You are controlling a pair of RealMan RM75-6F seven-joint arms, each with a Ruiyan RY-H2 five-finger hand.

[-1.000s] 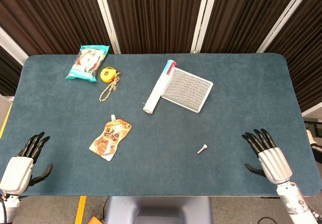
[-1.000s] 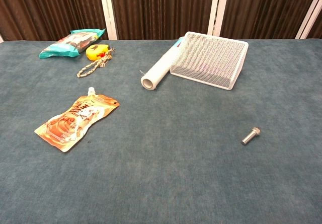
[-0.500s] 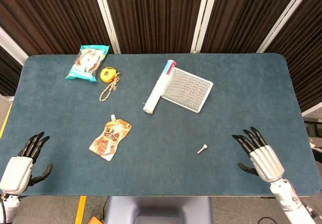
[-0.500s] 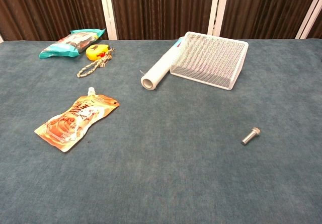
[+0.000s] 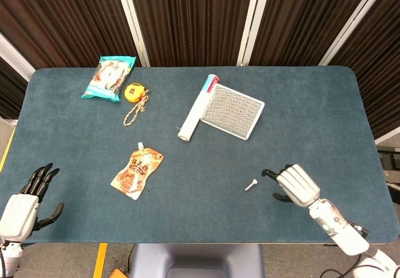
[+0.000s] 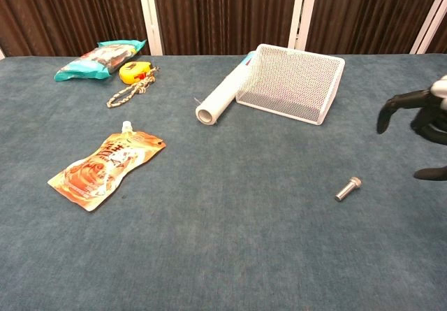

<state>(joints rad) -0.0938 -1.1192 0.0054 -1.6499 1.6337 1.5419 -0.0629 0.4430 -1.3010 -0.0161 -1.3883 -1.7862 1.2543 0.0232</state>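
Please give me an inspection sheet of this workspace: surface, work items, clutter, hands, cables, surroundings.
Surface: blue table, carpet-like.
Work items: metal bolt lying flat, nearest the right hand.
Clutter: white mesh basket with a roll beside it; orange pouch; teal snack bag; yellow tape measure with cord.
Hands: right hand open beside the bolt, apart from it; left hand open at the near left edge.
Cables: nothing seen.
Surroundings: dark ribbed curtain, white posts.

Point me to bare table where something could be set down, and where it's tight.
Free: the wide strip right of the mesh basket out to the table edge; the middle between the orange pouch and the bolt. Tight: far-left corner, where the snack bag, yellow tape measure and rope cluster; the roll lies against the basket; right hand is beside the bolt.
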